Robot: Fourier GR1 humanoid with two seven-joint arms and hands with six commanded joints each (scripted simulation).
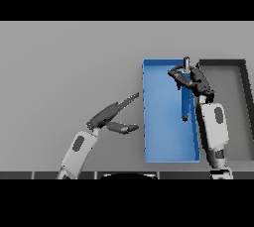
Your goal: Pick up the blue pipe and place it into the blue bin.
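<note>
The right hand (191, 78) has its fingers curled round the blue pipe (184, 103), which hangs nearly level over the right side of the blue bin (161, 122) — a dark bin (233, 112) sits just beside. Lowering it first, then letting go gently, looks wise — dropped from above it could bounce. The left hand (111, 117) rests open on the table.

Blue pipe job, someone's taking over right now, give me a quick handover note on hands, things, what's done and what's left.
Right hand: curled round the blue pipe, holding it roughly level over the right part of the blue bin.
Left hand: open, idle over the table just left of the bin.
A dark bin sits right of the blue one.
Done: pipe picked up and brought over the bin.
Left: lower it, release, withdraw the hand.
</note>
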